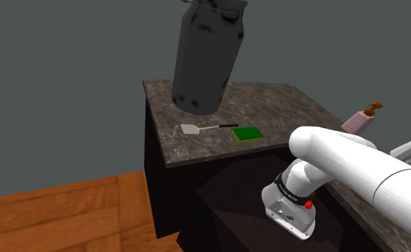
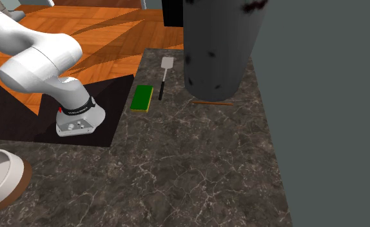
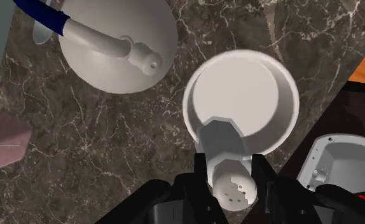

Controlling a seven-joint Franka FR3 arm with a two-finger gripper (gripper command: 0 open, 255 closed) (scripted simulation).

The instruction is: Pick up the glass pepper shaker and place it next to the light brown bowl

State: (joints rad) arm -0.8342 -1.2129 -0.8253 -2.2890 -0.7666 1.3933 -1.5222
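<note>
Over the dark veined counter (image 3: 111,140), the tool (image 3: 231,164) seemingly clasps the shaker (image 3: 223,137).

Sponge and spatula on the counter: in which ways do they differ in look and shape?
The sponge is a green, short, flat block; the spatula is long and thin. The sponge has one colour on top, while the spatula has a pale blade and a dark handle. Both lie flat on the dark marbled counter, side by side, near the big dark grey container.
</note>
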